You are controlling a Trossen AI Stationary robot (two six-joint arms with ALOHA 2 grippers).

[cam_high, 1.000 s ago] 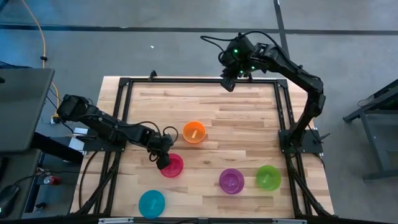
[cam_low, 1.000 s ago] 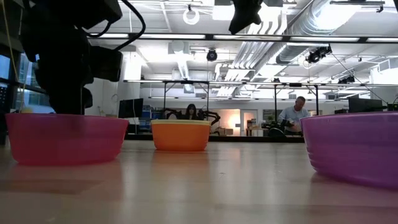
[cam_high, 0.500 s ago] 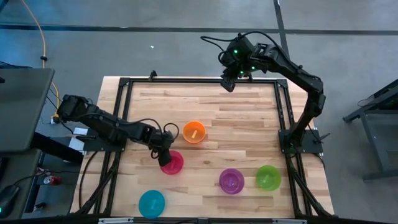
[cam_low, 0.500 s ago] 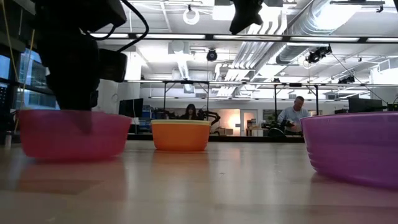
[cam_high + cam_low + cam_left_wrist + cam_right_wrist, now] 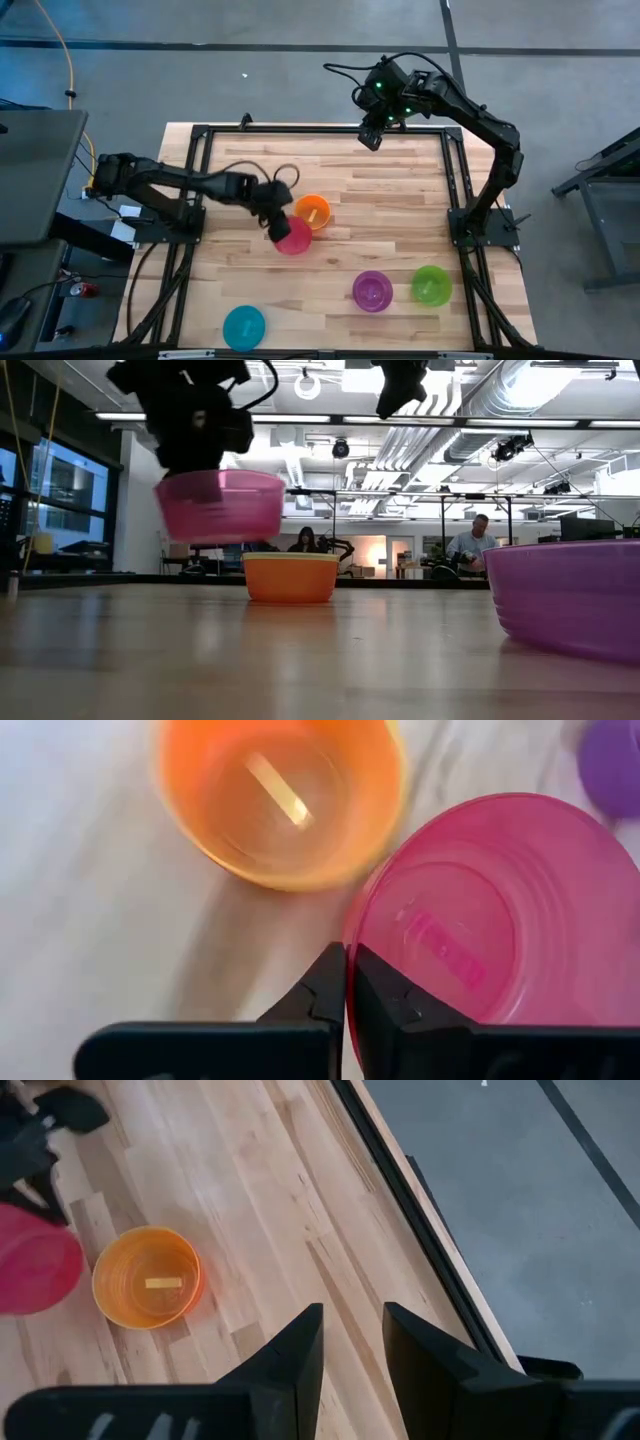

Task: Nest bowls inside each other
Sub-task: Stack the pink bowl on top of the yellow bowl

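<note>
Pink bowl [image 5: 294, 236], resting on the table a moment ago, now hangs clear of it, its rim pinched in the left gripper [image 5: 346, 982]. Orange bowl [image 5: 312, 212] sits just ahead, probably the nesting target. Right gripper [image 5: 352, 1342] waits apart, fingers parted.

left gripper [image 5: 276, 226] holds pink bowl [image 5: 294, 236] off the table [image 5: 400, 190], just beside orange bowl [image 5: 312, 212]; path onto it unblocked. purple bowl [image 5: 372, 291], green bowl [image 5: 431, 285], cyan bowl [image 5: 244, 327] crowd the near strip. far strip bare; right gripper [image 5: 371, 137] hangs over far edge, fingers apart.
</note>
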